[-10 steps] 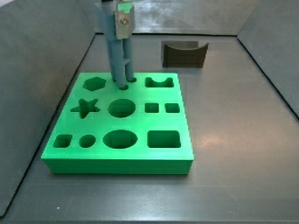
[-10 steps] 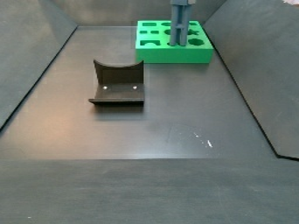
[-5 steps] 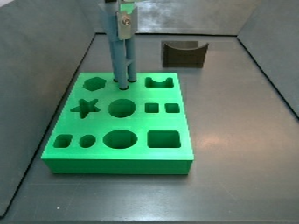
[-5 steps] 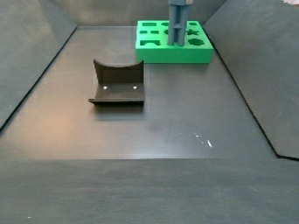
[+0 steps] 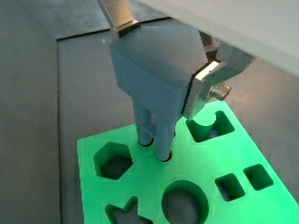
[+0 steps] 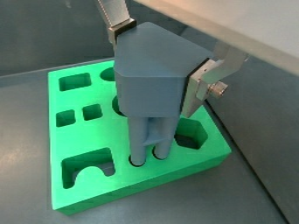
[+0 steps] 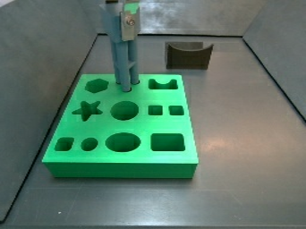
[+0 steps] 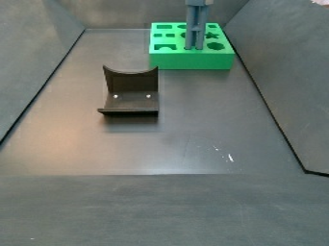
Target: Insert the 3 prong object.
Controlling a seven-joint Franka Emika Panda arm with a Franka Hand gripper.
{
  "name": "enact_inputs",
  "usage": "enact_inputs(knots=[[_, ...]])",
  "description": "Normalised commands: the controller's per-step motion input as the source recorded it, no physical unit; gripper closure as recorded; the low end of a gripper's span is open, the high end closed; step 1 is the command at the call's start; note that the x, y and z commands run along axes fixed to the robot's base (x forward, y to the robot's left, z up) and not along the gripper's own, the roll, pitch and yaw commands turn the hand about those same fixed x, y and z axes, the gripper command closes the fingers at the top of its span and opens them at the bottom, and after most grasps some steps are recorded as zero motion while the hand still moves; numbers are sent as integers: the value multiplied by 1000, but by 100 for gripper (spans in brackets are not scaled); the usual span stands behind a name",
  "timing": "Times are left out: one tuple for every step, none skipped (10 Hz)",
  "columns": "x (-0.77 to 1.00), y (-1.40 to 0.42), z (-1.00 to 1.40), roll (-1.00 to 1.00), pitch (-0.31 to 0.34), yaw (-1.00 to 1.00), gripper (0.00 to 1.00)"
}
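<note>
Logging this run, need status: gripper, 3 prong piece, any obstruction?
Gripper above green block, shut on 3 prong object. Piece upright, prongs in the block's holes. Dark brown block well apart; nothing in the way.

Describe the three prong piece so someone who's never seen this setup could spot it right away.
Find the big green block with shaped holes. Standing upright on its far edge is the 3 prong object, held at its top by the end effector. Unlike the squat dark fixture behind, it is tall, slender, blue-grey, with thin prongs entering the block.
</note>
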Motion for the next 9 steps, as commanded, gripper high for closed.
enact_inputs(knots=[[0,0,-231,-91,0,174,100],[0,0,-234,-46,0,29,100],[91,0,-371,-61,0,0,100],[220,0,-603,0,0,0,100],[240,-14,-589,37,14,0,100],[334,0,-503,107,104,0,100],[197,0,-349,-13,40,-37,100],[54,0,-311,-144,-31,-11,100],[0,0,0,0,0,0,100]])
